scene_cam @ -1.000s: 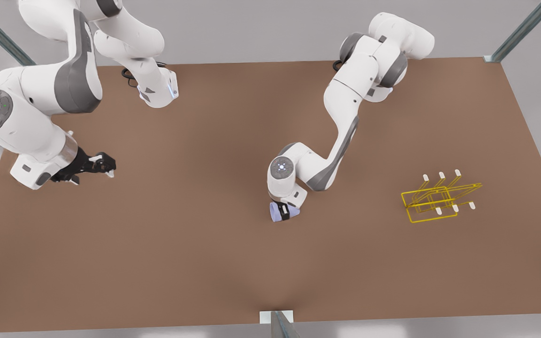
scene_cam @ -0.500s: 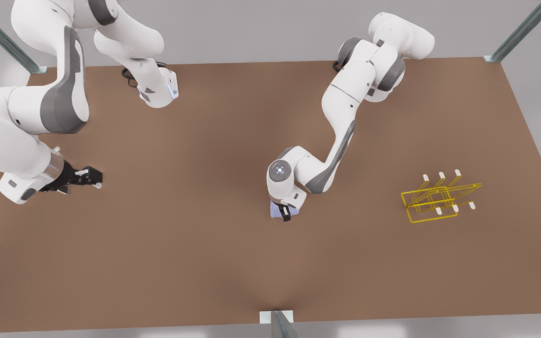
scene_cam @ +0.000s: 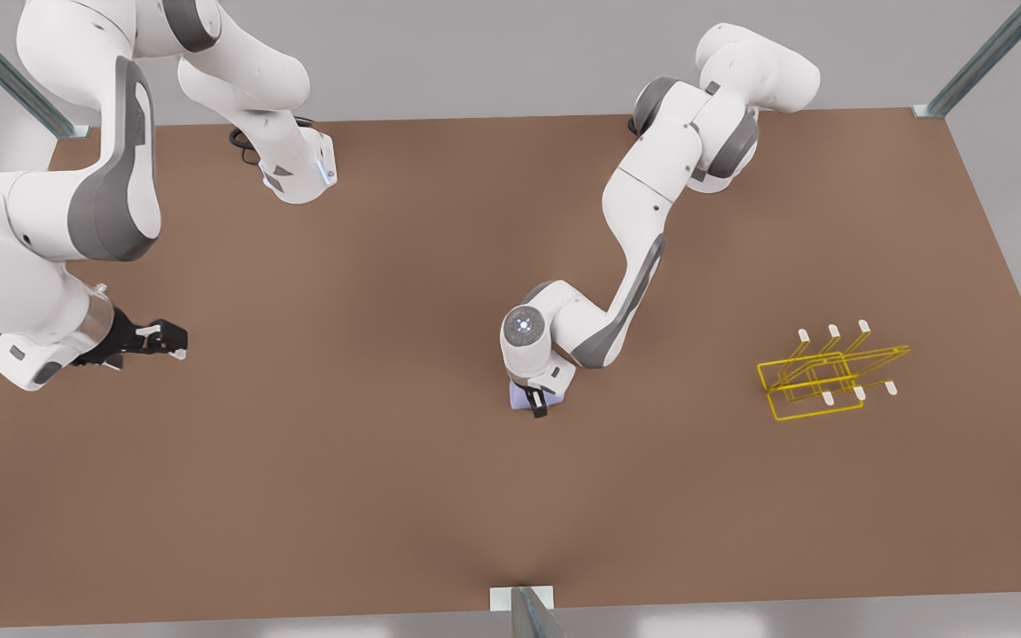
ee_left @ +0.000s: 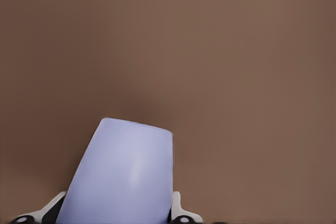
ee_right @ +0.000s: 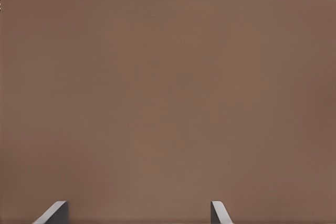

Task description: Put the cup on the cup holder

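While the front view shows the small lavender-blue tumbler cup point(scene_cam: 524, 398) mid-table, the left gripper point(scene_cam: 538, 404) straddles it, well apart from the yellow wire cup holder point(scene_cam: 816, 377); the right gripper point(scene_cam: 169, 338) waits. From the left wrist, white fingers point(ee_left: 175, 206) flank the cup point(ee_left: 123, 174); squeeze evenly before lifting. From the right wrist, fingertips point(ee_right: 52, 212) stand apart over the bare brown table point(ee_right: 168, 98).

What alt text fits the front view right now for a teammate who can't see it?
The left gripper, mid-table, is closed on a small lavender-blue tapered tumbler. A thin yellow wire-frame rack with white-tipped prongs stands apart toward the front view's right. The right gripper waits open at the front view's left over the brown table.
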### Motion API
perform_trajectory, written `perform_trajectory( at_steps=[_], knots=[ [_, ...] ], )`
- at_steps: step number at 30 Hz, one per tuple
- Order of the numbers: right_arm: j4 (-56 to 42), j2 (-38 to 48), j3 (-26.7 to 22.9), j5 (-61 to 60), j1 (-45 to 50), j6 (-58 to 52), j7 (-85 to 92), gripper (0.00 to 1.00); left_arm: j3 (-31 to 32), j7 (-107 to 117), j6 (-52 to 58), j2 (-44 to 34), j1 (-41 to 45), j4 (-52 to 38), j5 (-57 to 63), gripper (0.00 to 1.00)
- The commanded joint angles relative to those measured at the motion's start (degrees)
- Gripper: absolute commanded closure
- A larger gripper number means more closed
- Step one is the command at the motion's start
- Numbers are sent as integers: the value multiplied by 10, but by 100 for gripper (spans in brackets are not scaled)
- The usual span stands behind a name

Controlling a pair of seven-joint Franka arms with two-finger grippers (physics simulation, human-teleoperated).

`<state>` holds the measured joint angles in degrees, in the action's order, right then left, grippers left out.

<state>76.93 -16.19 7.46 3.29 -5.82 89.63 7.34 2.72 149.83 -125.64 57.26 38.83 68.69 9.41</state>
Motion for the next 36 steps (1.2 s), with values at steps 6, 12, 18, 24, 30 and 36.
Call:
perform_trajectory(
  at_steps=[6, 12, 18, 24, 30, 36],
  knots=[
    [0, 2, 2, 0, -1, 7, 6, 0, 5, -33, 7, -24, -1, -4, 1, 24],
    [0, 4, 5, 1, 7, 8, 6, 0, 10, -67, 54, -75, 0, -4, 3, 23],
    [-1, 5, 5, 2, 5, 10, 6, 0, 10, -111, 227, -150, 41, -4, 110, 23],
    [0, 6, 4, 2, 1, 5, 7, 0, 8, -112, 444, -145, 72, 3, 257, 23],
    [0, 5, 4, 5, -1, 6, 7, 0, -1, -120, 588, -124, 46, 36, 410, 23],
    [-1, 6, 2, 6, -2, 5, 7, 0, -1, -131, 614, -112, -16, 75, 492, 23]
  ],
)
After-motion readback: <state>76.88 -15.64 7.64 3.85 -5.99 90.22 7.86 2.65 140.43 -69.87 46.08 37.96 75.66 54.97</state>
